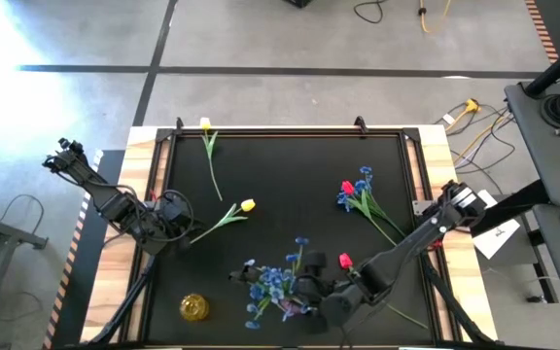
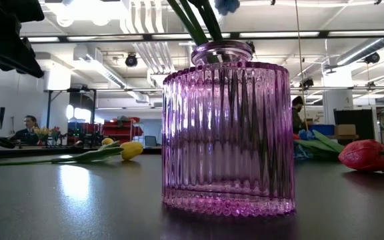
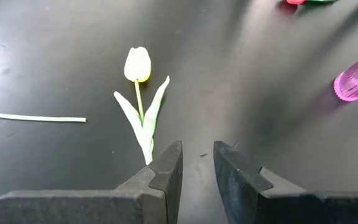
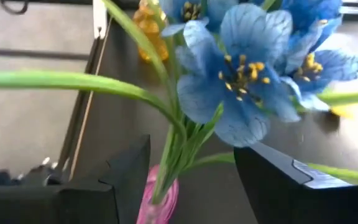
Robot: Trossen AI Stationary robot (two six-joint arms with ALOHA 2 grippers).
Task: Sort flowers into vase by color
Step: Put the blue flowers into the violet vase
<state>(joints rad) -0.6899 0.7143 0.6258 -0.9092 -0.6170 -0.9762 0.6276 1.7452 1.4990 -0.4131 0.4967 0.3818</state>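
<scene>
The low view shows the ribbed pink vase (image 2: 227, 130) standing upright on the counter (image 2: 79, 207) with green stems in its neck. The high view hides this vase under the blue flowers (image 1: 272, 282) and shows instead an amber vase (image 1: 193, 307) near the front edge. The left claw (image 3: 197, 163) is narrowly open and holds nothing; a yellow tulip (image 3: 137, 64) lies just before it. The right claw (image 4: 191, 177) is wide open around the blue flower stems, above the pink vase. A red tulip (image 2: 365, 155) lies on the counter beside it.
</scene>
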